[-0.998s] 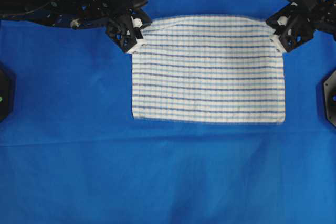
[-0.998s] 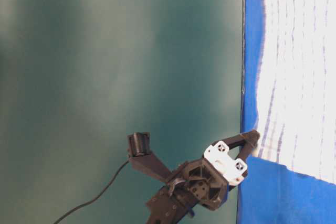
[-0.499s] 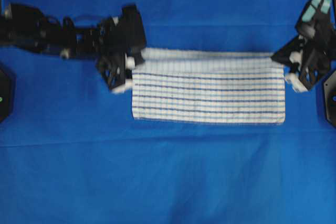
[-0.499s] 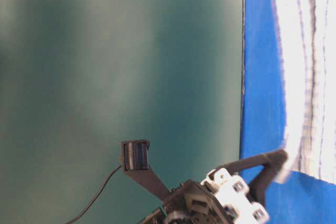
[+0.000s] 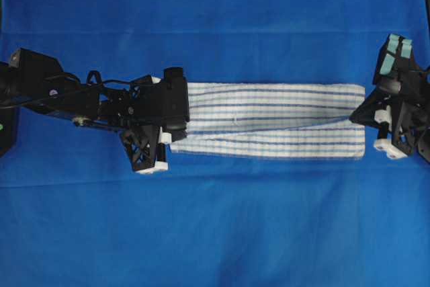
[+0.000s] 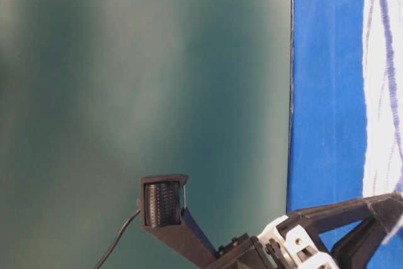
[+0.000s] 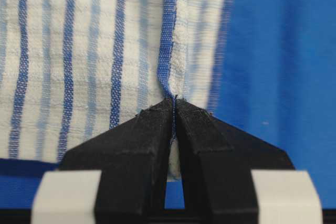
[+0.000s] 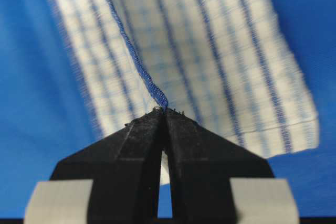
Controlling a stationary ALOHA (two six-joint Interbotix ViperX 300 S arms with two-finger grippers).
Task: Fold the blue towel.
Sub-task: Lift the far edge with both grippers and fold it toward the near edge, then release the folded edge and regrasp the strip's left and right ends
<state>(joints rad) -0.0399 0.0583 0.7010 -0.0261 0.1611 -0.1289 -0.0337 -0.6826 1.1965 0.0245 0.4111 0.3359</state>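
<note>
The blue towel (image 5: 269,120), white with thin blue stripes, lies as a long narrow band across the middle, its far half lifted over the near half. My left gripper (image 5: 168,134) is shut on the towel's left corner; the left wrist view shows the hem (image 7: 169,66) pinched between the jaws (image 7: 173,111). My right gripper (image 5: 368,117) is shut on the right corner, and the right wrist view shows the blue hem (image 8: 131,51) running into the closed jaws (image 8: 164,113). The table-level view shows only a strip of towel (image 6: 384,80) and part of a gripper.
A large plain blue cloth (image 5: 215,233) covers the whole surface, with a crease across the front. Black arm bases sit at the far left edge (image 5: 5,129) and right edge (image 5: 423,146). A dark green wall (image 6: 145,74) fills most of the table-level view.
Both grippers have carried the towel's far edge toward the front, over the near half. The visible towel has shrunk from a wide rectangle to a narrow band.
</note>
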